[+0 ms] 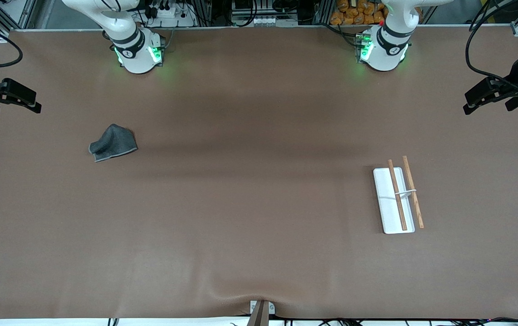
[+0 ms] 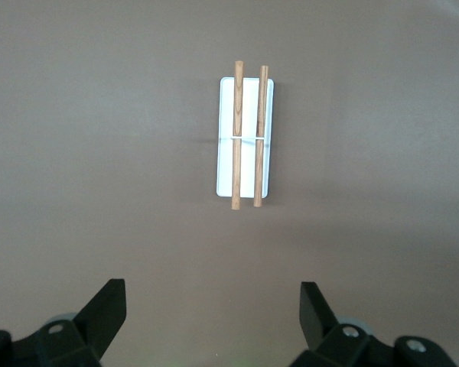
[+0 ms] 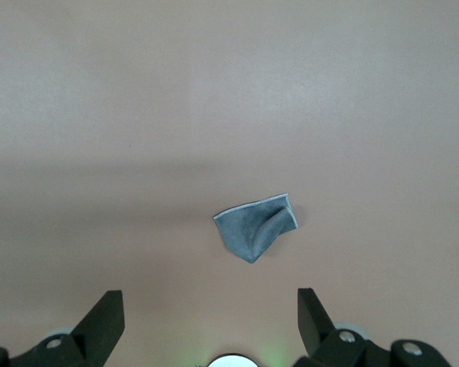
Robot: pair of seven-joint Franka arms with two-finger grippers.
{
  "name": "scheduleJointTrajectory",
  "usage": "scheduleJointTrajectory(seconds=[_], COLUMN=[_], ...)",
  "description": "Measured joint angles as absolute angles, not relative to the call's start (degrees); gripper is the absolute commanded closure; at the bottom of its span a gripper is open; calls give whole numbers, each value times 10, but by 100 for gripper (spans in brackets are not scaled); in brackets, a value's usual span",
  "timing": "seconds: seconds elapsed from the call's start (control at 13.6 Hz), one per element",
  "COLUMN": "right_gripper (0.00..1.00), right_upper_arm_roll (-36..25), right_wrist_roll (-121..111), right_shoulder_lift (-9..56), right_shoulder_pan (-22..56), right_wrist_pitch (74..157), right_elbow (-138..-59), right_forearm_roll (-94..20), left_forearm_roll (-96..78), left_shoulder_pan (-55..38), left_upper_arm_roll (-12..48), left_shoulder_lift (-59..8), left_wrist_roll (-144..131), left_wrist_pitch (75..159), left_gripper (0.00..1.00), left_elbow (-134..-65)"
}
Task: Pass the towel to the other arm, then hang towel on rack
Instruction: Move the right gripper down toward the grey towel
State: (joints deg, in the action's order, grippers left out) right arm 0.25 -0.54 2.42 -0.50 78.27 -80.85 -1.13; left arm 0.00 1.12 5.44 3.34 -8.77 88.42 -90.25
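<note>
Front view shows two grippers, both raised and waiting at the table's ends: the right gripper hangs over the edge at the right arm's end, the left gripper over the edge at the left arm's end. Each has its fingers spread wide with nothing between them; the right wrist view shows its two black fingers well apart above bare tabletop, and the left wrist view shows the same for the left fingers. One towel lies crumpled on the brown table toward the right arm's end, a dark grey heap with a pale hem along the edge nearer the front camera; its peak points toward the robots' bases. One rack sits toward the left arm's end, somewhat nearer the front camera than the towel. Its white base plate carries two brown rods, parallel, joined by one slim white bracket; their long axis runs from the bases' side toward the front camera, slightly slanted. Towel and rack lie well apart, with only open tabletop between them.
</note>
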Motion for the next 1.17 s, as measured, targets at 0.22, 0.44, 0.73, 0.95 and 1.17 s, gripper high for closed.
scheduleJointTrajectory(seconds=[0.22,0.44,0.73,0.95,1.17], right_gripper=[0,0,0,0,0], right_upper_arm_roll=[2,2,2,1,1], right_wrist_roll=[-5,-5,-5,-5,-9], right_shoulder_lift=[24,24,25,30,53], right_shoulder_pan=[-5,-7,-8,-20,-36], right_wrist_pitch=[781,780,778,769,767], right_elbow=[-808,-808,-809,-814,-825], right_forearm_roll=[-11,-11,-11,-11,-11], left_forearm_roll=[0,0,0,0,0], left_shoulder_pan=[4,2,2,3,4], left_upper_arm_roll=[54,54,54,54,52], left_shoulder_lift=[33,33,28,27,27], left_wrist_roll=[-88,-88,-88,-88,-88], left_wrist_pitch=[883,878,870,851,849], left_gripper=[0,0,0,0,0], left_elbow=[-903,-901,-900,-899,-899])
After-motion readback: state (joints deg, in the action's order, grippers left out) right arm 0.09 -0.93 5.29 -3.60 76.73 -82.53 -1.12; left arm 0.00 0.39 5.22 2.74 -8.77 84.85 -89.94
